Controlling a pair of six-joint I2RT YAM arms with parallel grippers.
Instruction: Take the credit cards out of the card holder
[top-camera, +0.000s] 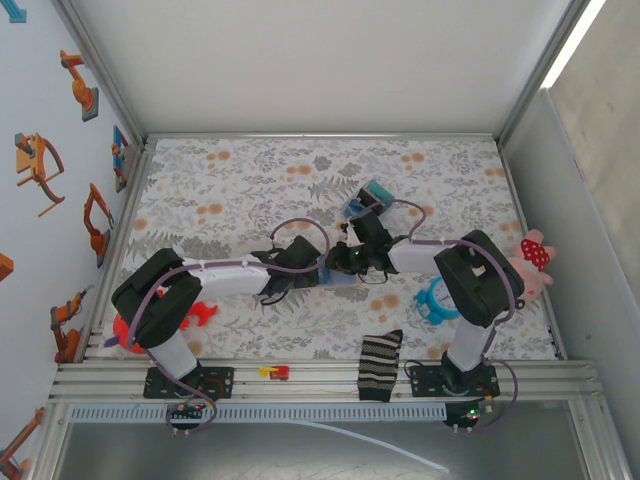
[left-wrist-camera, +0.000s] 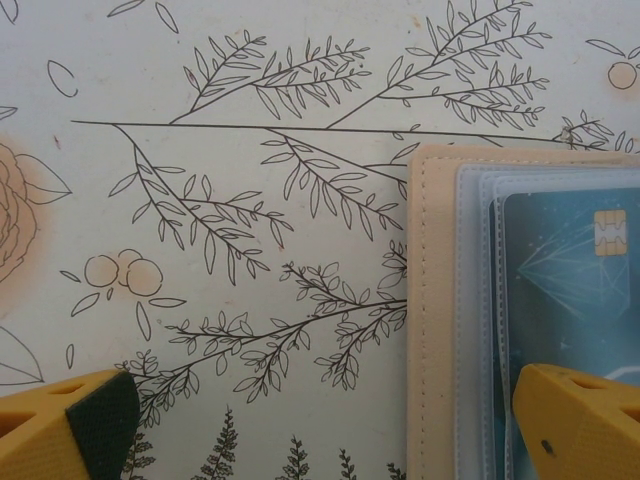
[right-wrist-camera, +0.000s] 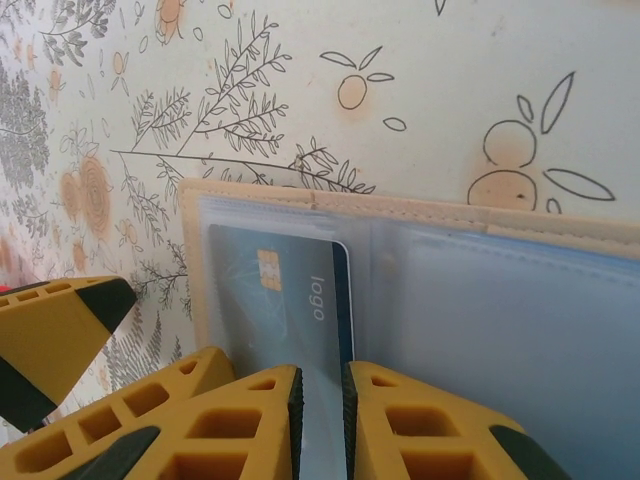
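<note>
Floral-printed cloth covers the table inside white walls, with robot stickers on the left one. Jaws of the left gripper stand wide apart, one finger over the card holder, which lies open at mid-table, its far side cut off. Jaws of the right gripper leave a narrow slit at the edge of the card; whether they pinch it I cannot tell.

Top cam overhead w/ whole table; both wrist cams close on same card holder.
</note>
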